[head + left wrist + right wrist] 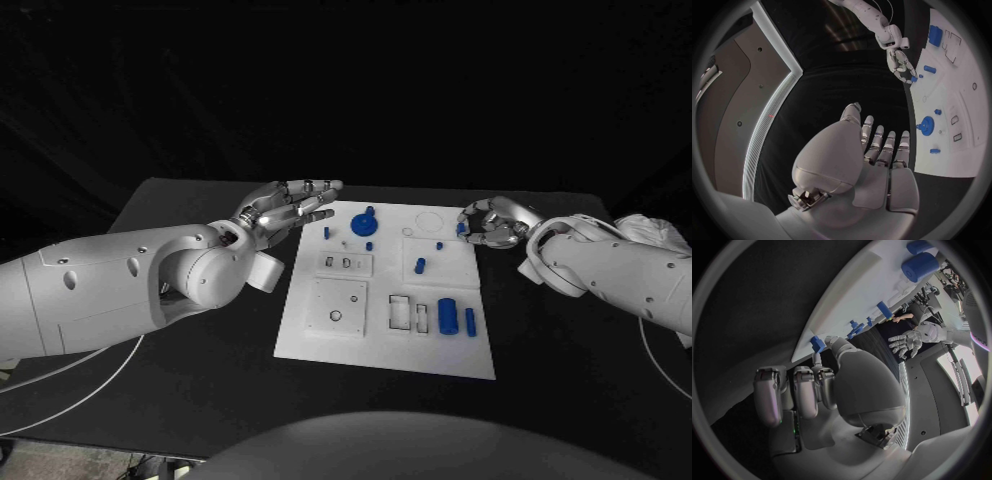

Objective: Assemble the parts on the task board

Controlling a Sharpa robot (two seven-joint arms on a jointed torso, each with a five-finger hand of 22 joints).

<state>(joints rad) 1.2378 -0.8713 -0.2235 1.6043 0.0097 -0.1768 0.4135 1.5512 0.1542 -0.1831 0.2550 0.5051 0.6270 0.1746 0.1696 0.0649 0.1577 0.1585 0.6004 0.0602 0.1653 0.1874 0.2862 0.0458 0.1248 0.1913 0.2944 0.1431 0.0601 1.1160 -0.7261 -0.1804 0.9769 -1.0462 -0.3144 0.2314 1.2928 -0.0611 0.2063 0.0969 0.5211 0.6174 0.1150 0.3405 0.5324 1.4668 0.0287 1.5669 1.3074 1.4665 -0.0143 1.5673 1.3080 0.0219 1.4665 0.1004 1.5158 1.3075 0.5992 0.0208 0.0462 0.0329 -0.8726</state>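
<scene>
The silver right hand [495, 222] is reaching for a small blue plastic part [818, 344] over the far right edge of the flat white task board [346, 345]. The silver left hand [293, 208] is hovering spread and holding nothing beside the board's far left corner.

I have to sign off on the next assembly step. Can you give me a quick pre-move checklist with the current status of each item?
1. Left hand free, fingers spread, holds nothing: ok.
2. Right hand at the task board's far right edge, fingers curled: ok.
3. Small blue part at the right hand's fingertips, actually pinched: cannot tell.
4. Blue gear and large blue cylinder on the board, unobstructed: ok.
5. Board flat on the black table: ok.
</scene>
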